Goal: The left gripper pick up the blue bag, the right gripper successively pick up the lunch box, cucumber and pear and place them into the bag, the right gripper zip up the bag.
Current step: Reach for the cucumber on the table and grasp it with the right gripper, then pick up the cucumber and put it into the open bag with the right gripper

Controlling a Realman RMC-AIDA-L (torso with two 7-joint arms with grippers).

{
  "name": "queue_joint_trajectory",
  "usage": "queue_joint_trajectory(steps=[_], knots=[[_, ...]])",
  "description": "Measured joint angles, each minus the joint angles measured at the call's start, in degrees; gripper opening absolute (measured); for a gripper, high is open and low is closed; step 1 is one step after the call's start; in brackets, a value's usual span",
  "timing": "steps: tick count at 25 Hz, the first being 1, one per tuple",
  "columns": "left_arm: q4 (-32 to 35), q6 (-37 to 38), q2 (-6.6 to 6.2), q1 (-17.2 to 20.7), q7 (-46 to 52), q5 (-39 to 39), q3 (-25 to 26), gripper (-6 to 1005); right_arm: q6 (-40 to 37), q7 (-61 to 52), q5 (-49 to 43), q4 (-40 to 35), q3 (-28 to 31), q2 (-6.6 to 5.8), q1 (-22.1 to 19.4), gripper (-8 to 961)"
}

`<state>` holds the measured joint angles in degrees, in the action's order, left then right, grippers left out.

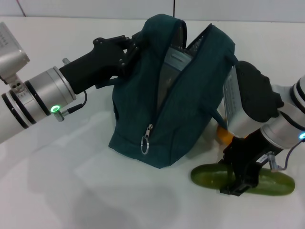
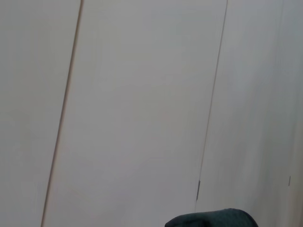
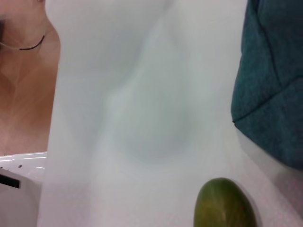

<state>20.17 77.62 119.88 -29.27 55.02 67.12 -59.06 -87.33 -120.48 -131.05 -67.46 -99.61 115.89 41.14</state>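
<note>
Jaws: left gripper [image 1: 127,50] pinched on the upper edge of the blue bag [image 1: 167,114]; right gripper [image 1: 242,182] set astride the cucumber [image 1: 209,175], fingers down on either side — whether they already squeeze it I cannot tell.
Head view: bag stands on the white table [image 1: 71,181], top zip parted, a pale box-like shape inside the opening, ring pull [image 1: 145,143] hanging low on the front. Cucumber lies flat just to the robot's right of the bag. A sliver of orange, the pear [image 1: 223,135], peeks out between bag and right arm.
Left wrist view: only pale wall panels and 1 dark fold of bag [image 2: 210,219] — no fingers, no table.
Right wrist view: 1 rounded end of the cucumber [image 3: 225,203] on the table, bag fabric [image 3: 272,85] close beside; no fingers seen.
</note>
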Motion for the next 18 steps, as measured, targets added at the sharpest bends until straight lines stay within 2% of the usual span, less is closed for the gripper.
queue_joint_trajectory(steps=[6,13,18], knots=[[0.12,0.11,0.0,0.01,-0.01,-0.1,0.0,79,0.46,1.57,0.35,0.4,0.71,-0.16,-0.12,548],[0.09,0.88,-0.01,0.56,-0.13,-0.63,0.33,79,-1.07,4.84,2.53,0.48,4.84,-0.12,-1.68,548],[-0.38,0.97,0.15,1.16,-1.34,-0.98,0.29,79,-7.08,13.85,9.18,0.74,15.49,-0.26,-6.33,548]])
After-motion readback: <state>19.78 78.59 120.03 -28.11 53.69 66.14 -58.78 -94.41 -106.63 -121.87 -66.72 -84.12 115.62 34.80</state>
